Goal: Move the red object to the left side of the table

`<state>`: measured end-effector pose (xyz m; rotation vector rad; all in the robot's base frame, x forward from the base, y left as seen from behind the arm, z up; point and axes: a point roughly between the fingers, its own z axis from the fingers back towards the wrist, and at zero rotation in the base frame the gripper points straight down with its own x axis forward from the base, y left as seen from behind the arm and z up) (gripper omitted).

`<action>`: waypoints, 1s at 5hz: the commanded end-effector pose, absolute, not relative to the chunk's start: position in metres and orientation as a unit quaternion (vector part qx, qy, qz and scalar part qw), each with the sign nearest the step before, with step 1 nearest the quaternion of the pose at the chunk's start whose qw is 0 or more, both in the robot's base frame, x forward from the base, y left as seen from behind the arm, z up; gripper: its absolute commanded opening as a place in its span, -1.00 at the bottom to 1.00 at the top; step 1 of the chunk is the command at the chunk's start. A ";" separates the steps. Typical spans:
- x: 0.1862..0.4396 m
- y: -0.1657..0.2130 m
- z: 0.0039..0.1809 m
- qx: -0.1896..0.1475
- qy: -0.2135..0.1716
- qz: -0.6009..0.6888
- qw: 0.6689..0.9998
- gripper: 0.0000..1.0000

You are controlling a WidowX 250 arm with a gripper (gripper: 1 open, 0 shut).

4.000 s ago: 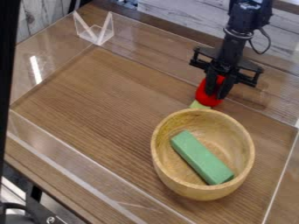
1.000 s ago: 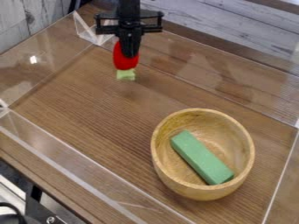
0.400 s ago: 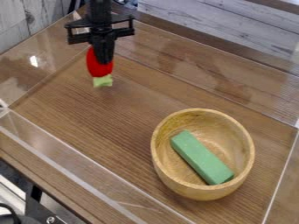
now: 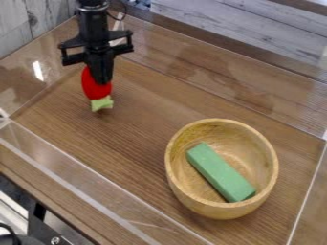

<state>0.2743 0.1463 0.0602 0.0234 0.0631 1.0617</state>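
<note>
In the camera view, the black metal gripper (image 4: 95, 59) is closed around the small rounded bright-red toy fruit (image 4: 92, 84), whose pale green stem end points down toward the lower right. The fruit is at the left part of the brown wood-grain tabletop (image 4: 153, 144); whether it touches the wood I cannot tell. The round light wooden bowl (image 4: 179, 178), well apart at the lower right, holds a green rectangular block (image 4: 221, 172) lying at a slant.
</note>
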 end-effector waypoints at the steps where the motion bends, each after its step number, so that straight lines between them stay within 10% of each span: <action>1: 0.271 0.150 0.069 0.012 0.009 0.498 0.867 1.00; 2: 0.269 0.159 0.072 0.013 0.015 0.480 0.877 -1.00; 5: 0.266 0.167 0.044 0.012 0.042 0.560 0.827 -1.00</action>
